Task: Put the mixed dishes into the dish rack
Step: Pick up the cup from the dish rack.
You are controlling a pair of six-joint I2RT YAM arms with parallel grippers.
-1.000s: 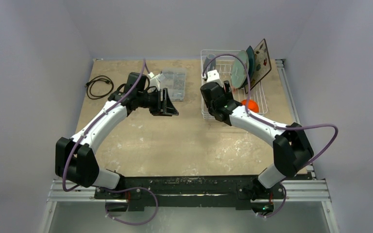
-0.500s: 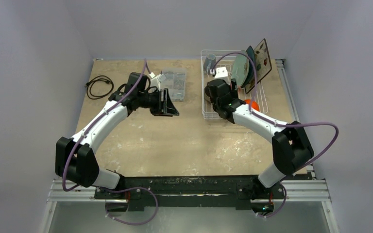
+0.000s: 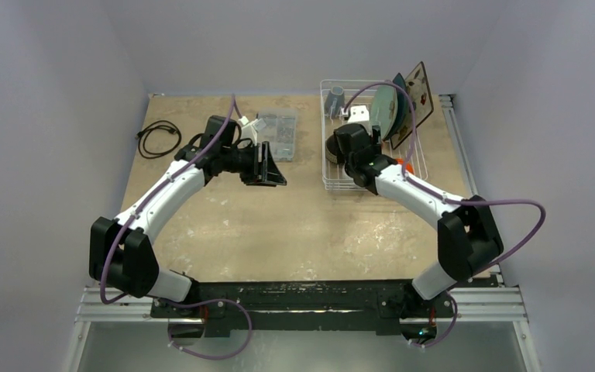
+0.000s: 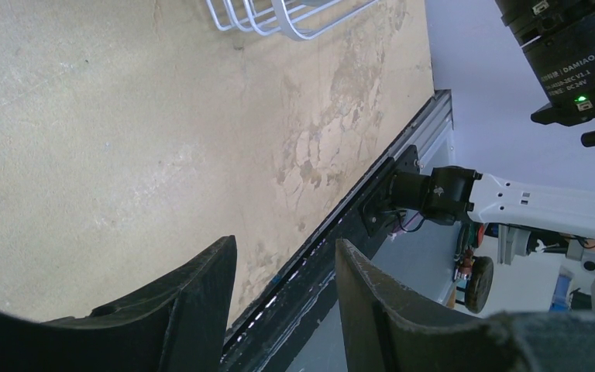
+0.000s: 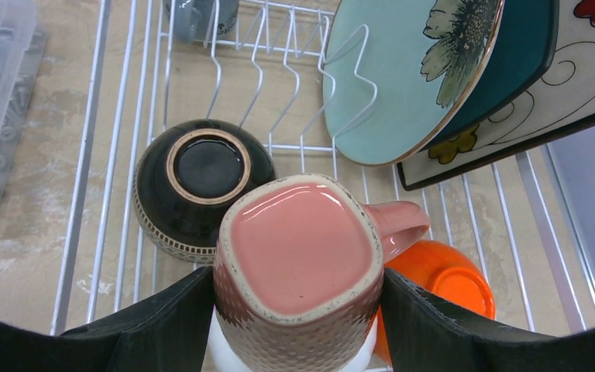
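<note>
In the right wrist view my right gripper (image 5: 298,288) is shut on the salmon-pink mug (image 5: 298,252), held base up over the dish rack (image 5: 101,147). A white bowl (image 5: 221,353) shows just under the mug. A black bowl (image 5: 201,186) lies upside down to its left and an orange bowl (image 5: 441,283) to its right. The pale green plate (image 5: 403,77), dark teal plate (image 5: 515,70) and cream floral plate (image 5: 558,93) stand on edge at the back right. A grey-blue mug (image 5: 201,15) sits in the far corner. My left gripper (image 4: 285,271) hangs open over bare table, holding nothing.
A clear plastic compartment box (image 3: 277,132) sits just behind the left gripper (image 3: 267,164), left of the rack (image 3: 329,184). A black coiled cable (image 3: 157,138) lies at the table's far left. The table's metal rail (image 3: 453,124) runs along the right of the rack.
My right arm has moved farther back and right over the rack, carrying the pink mug. The left arm has stayed put.
</note>
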